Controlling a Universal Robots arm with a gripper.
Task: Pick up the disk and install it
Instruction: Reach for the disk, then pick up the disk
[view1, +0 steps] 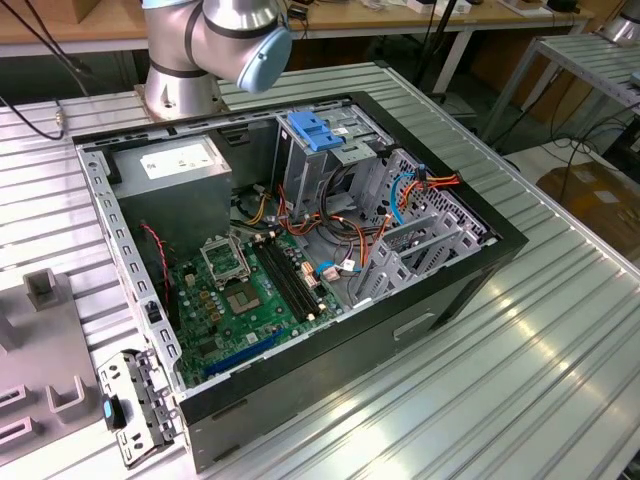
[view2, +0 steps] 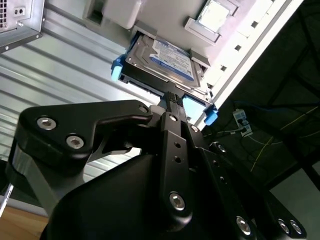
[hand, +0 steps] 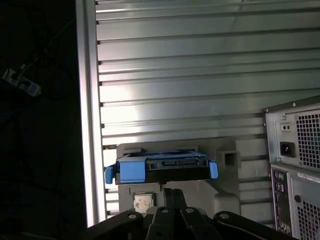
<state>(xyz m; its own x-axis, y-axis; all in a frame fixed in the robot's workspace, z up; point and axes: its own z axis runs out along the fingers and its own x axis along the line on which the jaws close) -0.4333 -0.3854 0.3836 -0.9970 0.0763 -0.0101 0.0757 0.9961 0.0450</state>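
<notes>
The disk (view2: 165, 62) is a flat silver-grey drive with a label and bright blue rails. It rests in a pale grey holder (view2: 165, 15) on the ribbed metal table. In the first wrist view the disk (hand: 165, 167) shows end-on, with blue tabs at both ends. My gripper (view2: 172, 97) is shut with nothing in it, its tip still well above the disk. It does not touch the disk. In the first wrist view the gripper (hand: 173, 191) looks just short of the disk.
The open computer case (view1: 300, 250) lies on the table, with a blue bracket (view1: 315, 130) on its drive bay and a grey power supply (view1: 175, 165). Its rear panel (hand: 295, 165) stands beside the holder. A processor chip (hand: 144, 201) sits in the holder. The table edge (hand: 85, 100) drops to dark floor.
</notes>
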